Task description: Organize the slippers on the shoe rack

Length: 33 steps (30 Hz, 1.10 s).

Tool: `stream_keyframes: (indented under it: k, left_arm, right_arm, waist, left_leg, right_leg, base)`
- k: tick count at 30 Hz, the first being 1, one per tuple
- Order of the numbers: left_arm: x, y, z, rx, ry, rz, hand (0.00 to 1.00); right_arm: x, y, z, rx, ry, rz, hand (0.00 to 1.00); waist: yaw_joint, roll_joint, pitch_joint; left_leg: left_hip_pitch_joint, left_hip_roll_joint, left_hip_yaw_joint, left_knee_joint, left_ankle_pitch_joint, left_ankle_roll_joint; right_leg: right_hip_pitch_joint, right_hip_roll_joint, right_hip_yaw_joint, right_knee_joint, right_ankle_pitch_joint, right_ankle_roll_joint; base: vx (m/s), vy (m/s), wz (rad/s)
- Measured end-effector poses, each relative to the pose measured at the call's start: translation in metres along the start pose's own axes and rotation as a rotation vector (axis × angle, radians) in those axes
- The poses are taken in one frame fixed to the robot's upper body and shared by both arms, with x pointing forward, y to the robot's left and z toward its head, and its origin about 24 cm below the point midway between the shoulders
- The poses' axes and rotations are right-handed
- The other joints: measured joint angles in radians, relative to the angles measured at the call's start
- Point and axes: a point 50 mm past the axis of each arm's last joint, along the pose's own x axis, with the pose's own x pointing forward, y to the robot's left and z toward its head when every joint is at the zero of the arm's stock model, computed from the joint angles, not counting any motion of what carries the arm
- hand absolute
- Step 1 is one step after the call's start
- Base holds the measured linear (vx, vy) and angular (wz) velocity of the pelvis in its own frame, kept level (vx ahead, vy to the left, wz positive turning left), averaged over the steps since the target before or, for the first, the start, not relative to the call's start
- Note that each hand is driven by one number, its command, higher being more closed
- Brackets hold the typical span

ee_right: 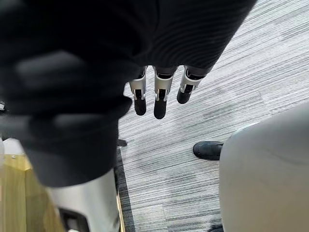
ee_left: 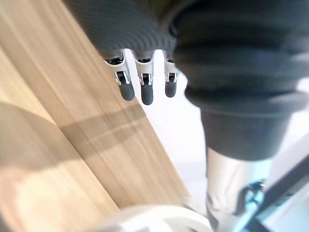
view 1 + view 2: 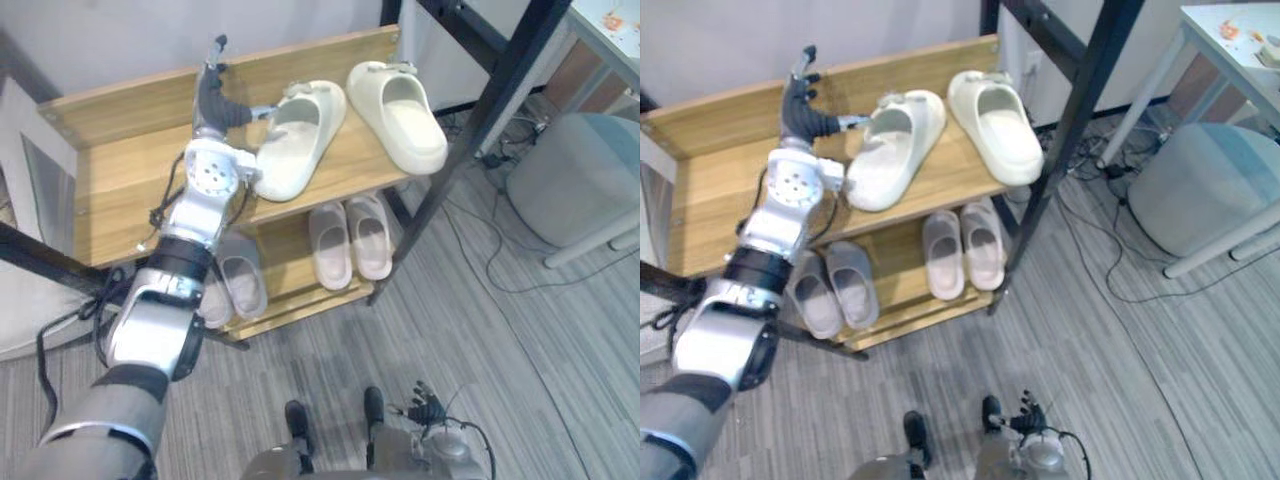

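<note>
At the right of the frame a black metal post [image 3: 480,120] slants across the shoe rack's [image 3: 120,170] right end; beyond it stand a round grey stool [image 3: 575,180] and a white table [image 3: 610,30], with cables [image 3: 500,265] trailing over the striped grey carpet [image 3: 520,380].

On the rack's top shelf, upper centre, lie two thick, open-toed slippers, soles down; the cream slipper [image 3: 300,140] sits angled, and the second cream slipper [image 3: 400,115] lies just beside it at the shelf's right end. On the lower shelf sit a pair of grey slippers [image 3: 240,285] and a pair of pinkish slippers [image 3: 350,240].

The left hand [image 3: 215,100] hovers at the angled slipper's toe end, fingers [image 2: 147,89] straight and gripping nothing; whether its thumb touches the heel I cannot tell. The right hand [image 3: 428,408] hangs at bottom centre, fingers [image 1: 160,99] relaxed above the carpet.
</note>
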Motion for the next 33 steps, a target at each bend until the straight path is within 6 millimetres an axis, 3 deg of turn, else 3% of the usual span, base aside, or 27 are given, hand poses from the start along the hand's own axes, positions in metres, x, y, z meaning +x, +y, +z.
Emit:
stream_keyframes:
  k: [15,20,33]
  left_arm:
    - [-0.059,-0.037,-0.037,-0.336,0.155,-0.133,0.00]
    - [-0.071,-0.048,-0.038,-0.392,0.162,-0.181,0.00]
    - [-0.092,-0.100,-0.020,-0.465,0.149,-0.357,0.00]
  right_arm:
    - [0.000,-0.001,-0.005,-0.033,0.043,-0.005,0.00]
    - [0.001,0.003,-0.004,-0.053,0.040,0.013,0.00]
    - [0.001,0.009,-0.003,-0.059,0.043,0.027,0.00]
  waist:
    - [0.034,0.001,-0.003]
    - [0.039,0.000,-0.026]
    - [0.035,-0.010,-0.032]
  left_leg:
    - [0.009,0.009,-0.073,-0.001,0.008,-0.007]
    - [0.011,0.009,-0.083,0.000,0.009,-0.005]
    - [0.021,0.007,-0.095,-0.001,0.009,-0.005]
  right_leg:
    - [0.047,-0.001,-0.083,-0.007,-0.016,0.005]
    - [0.054,-0.001,-0.094,-0.006,-0.025,0.008]
    - [0.067,-0.003,-0.105,-0.008,-0.027,0.010]
  base:
    - [-0.01,-0.004,0.15]
    - [0.04,-0.009,0.07]
    - [0.00,0.000,0.03]
